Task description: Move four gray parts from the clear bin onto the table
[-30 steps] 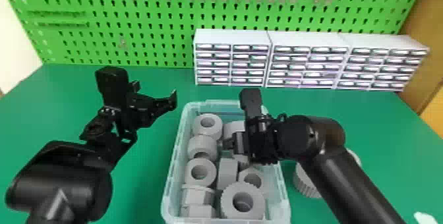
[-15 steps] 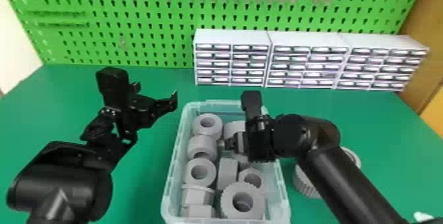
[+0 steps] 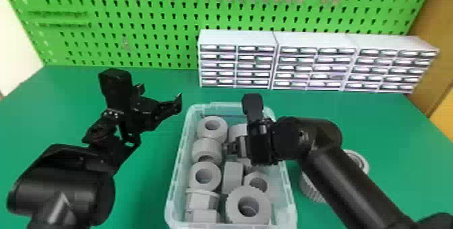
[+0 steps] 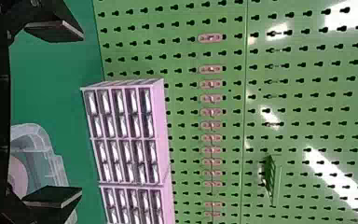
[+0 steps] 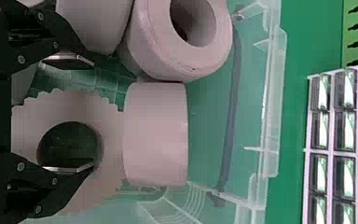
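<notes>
The left claw (image 4: 80, 113) hangs over the bench (image 3: 148, 177), left of the bin (image 3: 178, 164), fingers spread and empty. Inside the bin's far right area, a toothed part (image 5: 111, 140) lies with its hole facing up, directly below the right claw (image 5: 93, 114), the nearer one. That claw is released: one fingertip over the hole, the other beyond the toothed edge, so closing should probably pinch the ring's wall. Right of the bin, a ribbed part (image 3: 308, 186) sits on the bench.

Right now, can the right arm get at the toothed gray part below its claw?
Likely yes: the open right claw is over the toothed part, one finger at its hole, nothing lying on top.
</notes>
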Robot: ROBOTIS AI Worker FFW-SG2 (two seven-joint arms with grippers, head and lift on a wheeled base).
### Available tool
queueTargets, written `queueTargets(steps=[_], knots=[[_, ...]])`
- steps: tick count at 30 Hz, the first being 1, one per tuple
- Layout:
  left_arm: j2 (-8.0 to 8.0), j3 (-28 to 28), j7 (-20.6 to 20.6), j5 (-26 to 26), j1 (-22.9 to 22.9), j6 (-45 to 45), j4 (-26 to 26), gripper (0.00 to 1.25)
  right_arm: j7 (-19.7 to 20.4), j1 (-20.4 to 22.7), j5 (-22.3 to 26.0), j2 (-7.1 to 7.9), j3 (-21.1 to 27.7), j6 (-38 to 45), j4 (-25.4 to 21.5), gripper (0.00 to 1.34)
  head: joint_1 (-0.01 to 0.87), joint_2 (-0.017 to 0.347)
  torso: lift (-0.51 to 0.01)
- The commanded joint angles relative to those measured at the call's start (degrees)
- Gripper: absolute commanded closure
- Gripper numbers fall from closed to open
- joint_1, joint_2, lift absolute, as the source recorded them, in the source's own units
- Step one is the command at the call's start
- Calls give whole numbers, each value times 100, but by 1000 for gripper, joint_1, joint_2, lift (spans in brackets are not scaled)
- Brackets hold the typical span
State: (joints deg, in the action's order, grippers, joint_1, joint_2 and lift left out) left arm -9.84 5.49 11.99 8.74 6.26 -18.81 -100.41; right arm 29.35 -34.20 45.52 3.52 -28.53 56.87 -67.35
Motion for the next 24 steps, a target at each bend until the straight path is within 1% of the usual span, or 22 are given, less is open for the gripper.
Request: queueTargets(steps=[1, 9, 24], knots=[[0, -4, 5, 5, -2, 0, 4, 121, -44, 1, -87, 0, -65, 0, 47, 515, 678, 34, -50], [0, -4, 14, 5, 7, 0, 4, 122, -96, -122, -123, 0, -188, 70, 223, 513, 678, 34, -50], [0, -13, 23, 5, 7, 0, 13, 122, -167, -166, -254, 0, -179, 96, 451, 515, 678, 34, -50]])
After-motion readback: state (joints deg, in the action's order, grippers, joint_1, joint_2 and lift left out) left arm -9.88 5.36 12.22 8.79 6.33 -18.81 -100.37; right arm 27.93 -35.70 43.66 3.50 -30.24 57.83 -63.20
